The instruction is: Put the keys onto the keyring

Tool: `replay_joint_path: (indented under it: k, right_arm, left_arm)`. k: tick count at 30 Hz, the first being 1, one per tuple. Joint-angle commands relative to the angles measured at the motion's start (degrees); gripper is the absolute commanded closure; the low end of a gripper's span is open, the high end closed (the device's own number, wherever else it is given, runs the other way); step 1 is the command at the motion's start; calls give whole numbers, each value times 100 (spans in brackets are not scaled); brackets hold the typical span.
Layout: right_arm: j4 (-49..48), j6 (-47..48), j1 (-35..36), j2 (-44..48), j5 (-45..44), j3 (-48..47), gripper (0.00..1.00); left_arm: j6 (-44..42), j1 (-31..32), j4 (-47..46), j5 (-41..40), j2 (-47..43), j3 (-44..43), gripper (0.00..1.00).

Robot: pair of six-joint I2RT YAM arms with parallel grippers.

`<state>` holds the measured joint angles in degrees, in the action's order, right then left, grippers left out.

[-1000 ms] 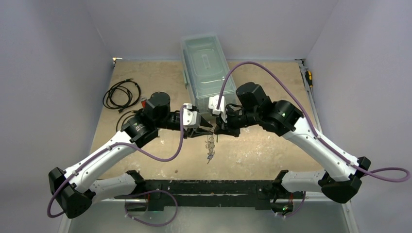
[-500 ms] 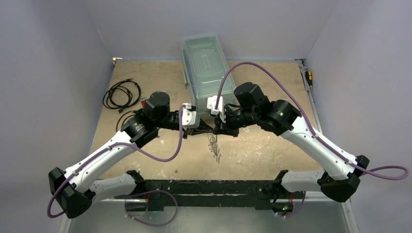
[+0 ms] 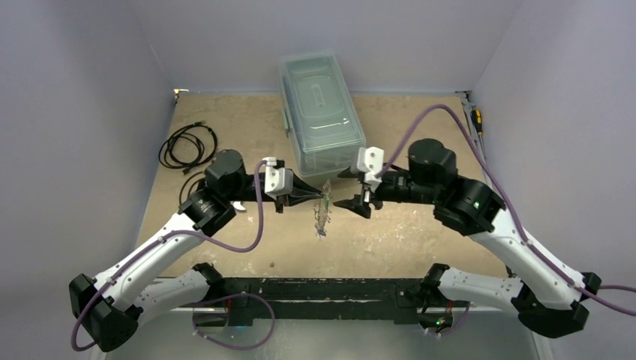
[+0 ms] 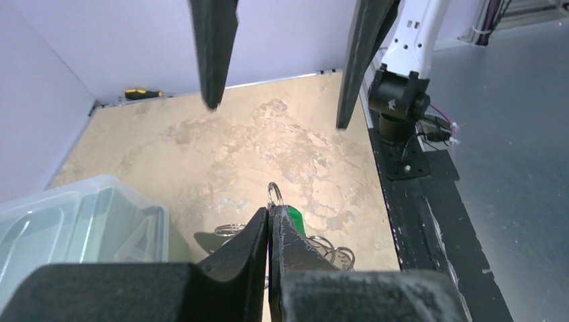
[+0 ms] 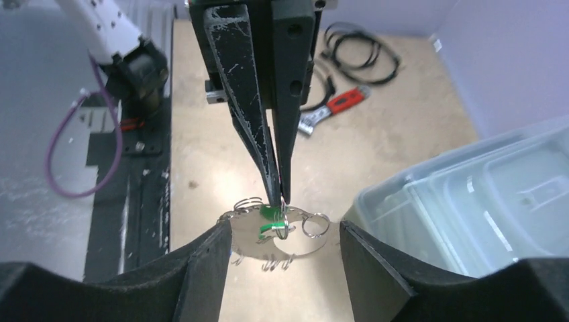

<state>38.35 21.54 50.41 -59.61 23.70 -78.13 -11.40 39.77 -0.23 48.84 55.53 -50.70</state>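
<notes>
Left tool (image 3: 318, 197) is clenching on the keyring (image 3: 322, 214), pinching its upper edge right beside the green key (image 5: 270, 215). The keyring is hanging below the tool's tips, above the desk (image 3: 420, 232). Right tool (image 3: 346, 190) is standing released, jaws spread wide, just beside the keyring and not touching it.

Your left arm (image 3: 150, 251) and right arm (image 3: 525, 259) looked like twins: white link shells between chunky black joint housings, with a purple cable (image 3: 259, 210) looping loose along each. A little white camera block (image 3: 276, 178) sat at each wrist. The left gripper (image 5: 278, 196) had black tapered fingers (image 5: 241, 80), pretty scuffed up with whitish scratches.
</notes>
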Motion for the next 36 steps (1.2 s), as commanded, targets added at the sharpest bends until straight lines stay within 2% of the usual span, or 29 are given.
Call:
replay_joint_path:
  k: [1, 5, 13, 18, 24, 36]
  right_arm:
    - [-1444, -279, 30, 679, -290, 586, 36]
    - [-1925, -317, 30, 990, -226, 984, 35]
    - [-2483, -572, 30, 899, 87, 1221, 42]
    - [-2958, -788, 30, 958, 372, 1390, 45]
    - [-3152, -920, 30, 933, 782, 1377, 49]
    - [-3351, -1029, 30, 696, 1038, 1318, 57]
  left_arm:
    - [585, -164, -1146, 157, -302, 116, 100]
    - [1175, -240, -1902, 197, -490, 389, 100]
    - [2358, -295, -3378, 326, -719, 934, 100]
    - [3306, -366, -4781, 69, -886, 1445, 100]
    - [3657, -416, -5256, 146, -816, 1522, 100]
    - [3541, -437, -5058, 196, -850, 1510, 100]
